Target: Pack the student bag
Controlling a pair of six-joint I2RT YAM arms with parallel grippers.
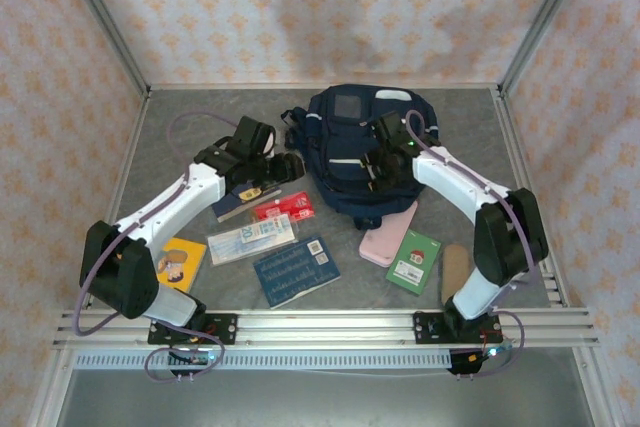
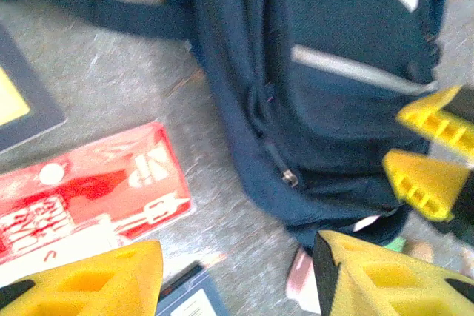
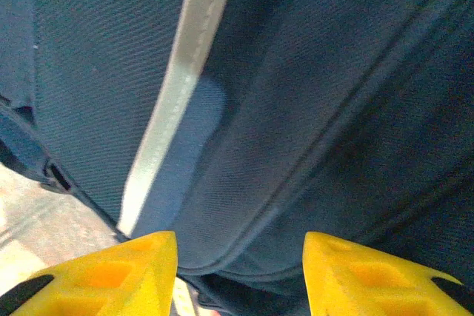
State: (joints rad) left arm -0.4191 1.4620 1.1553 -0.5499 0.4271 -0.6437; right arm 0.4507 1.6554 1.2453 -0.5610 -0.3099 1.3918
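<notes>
Top external view: the large navy blue fabric backpack [image 1: 345, 152] with grey patches lies flat at the far middle of the grey table [image 1: 170, 127], its long axis running away from the arms, base toward them. Right gripper [image 1: 385, 165] hangs directly over its front pocket, jaws moderately apart and clamping nothing, so it is the nearer one. Left gripper [image 1: 283, 169] sits just beside the backpack's left edge, above a flat red packet [image 1: 283, 209], jaws likewise parted and empty

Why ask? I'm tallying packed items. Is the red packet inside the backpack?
No, the red packet lies on the table, outside the backpack.
</notes>
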